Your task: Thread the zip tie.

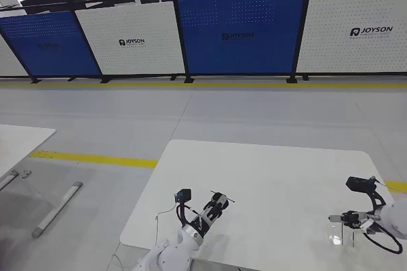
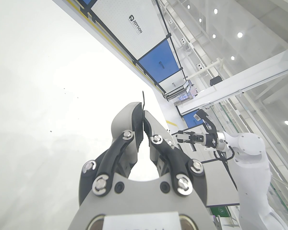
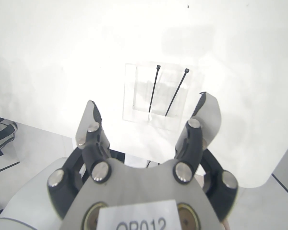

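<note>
While the left gripper [image 2: 143, 117] hangs over the near left part of the larger white table [image 1: 271, 169], its two fingers are pressed together on the first zip tie [image 2: 143, 99]. A short black end of that tie sticks out past the fingertips. In the top view it shows as a thin dark line across the gripper's tip.

Well apart from it, at the table's right side, the right gripper [image 3: 147, 100] has both fingers spread wide and holds nothing. It hovers close to a single clear tray [image 3: 128, 92], which shows between the fingers in the right wrist view. Two more ties lie in the tray, the second zip tie [image 3: 154, 88] and the third zip tie [image 3: 176, 92]. They lie side by side without touching. Their square heads point away from the gripper, and their tails lie closer together than their heads.
</note>
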`<action>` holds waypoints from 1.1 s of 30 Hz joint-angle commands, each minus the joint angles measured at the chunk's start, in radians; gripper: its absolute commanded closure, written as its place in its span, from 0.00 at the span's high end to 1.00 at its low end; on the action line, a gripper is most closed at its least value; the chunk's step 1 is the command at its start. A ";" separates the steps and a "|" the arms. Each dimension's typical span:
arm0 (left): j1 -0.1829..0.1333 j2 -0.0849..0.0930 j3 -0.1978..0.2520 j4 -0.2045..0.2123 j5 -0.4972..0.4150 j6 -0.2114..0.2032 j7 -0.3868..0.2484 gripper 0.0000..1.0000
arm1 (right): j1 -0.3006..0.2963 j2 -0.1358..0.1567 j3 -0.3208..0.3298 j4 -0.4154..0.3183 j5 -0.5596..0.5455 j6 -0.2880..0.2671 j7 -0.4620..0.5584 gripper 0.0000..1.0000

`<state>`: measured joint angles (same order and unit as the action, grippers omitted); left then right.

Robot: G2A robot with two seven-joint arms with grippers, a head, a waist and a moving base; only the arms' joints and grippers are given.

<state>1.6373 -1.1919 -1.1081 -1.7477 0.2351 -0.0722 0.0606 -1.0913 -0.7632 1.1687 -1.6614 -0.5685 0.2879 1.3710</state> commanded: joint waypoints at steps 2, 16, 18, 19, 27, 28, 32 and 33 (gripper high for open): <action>0.000 0.000 0.000 0.000 0.000 0.000 0.000 0.00 | 0.010 -0.004 -0.025 0.023 -0.011 0.009 0.019 0.31; 0.000 0.000 0.000 0.000 0.000 0.000 0.000 0.00 | 0.088 -0.020 -0.136 0.099 -0.043 0.052 0.019 0.26; 0.000 0.000 0.000 0.000 0.000 0.000 0.000 0.00 | 0.100 -0.025 -0.154 0.113 -0.047 0.052 0.019 0.26; 0.000 0.000 0.000 0.000 0.000 0.000 0.000 0.00 | 0.108 -0.029 -0.164 0.123 -0.049 0.052 0.019 0.26; 0.000 0.000 0.000 0.000 0.000 0.000 0.000 0.00 | 0.147 -0.051 -0.211 0.182 -0.054 0.052 0.019 0.24; 0.000 0.000 0.000 0.000 0.000 0.000 0.000 0.00 | 0.150 -0.053 -0.215 0.188 -0.055 0.052 0.019 0.23; 0.000 0.000 0.000 0.000 0.000 0.000 0.000 0.00 | 0.168 -0.064 -0.234 0.219 -0.054 0.052 0.019 0.25; 0.000 0.000 0.000 0.000 0.000 0.000 0.000 0.00 | 0.173 -0.066 -0.238 0.226 -0.055 0.052 0.019 0.24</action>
<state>1.6373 -1.1919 -1.1081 -1.7477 0.2351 -0.0722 0.0606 -0.9239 -0.8268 0.9355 -1.4434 -0.6232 0.3400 1.3900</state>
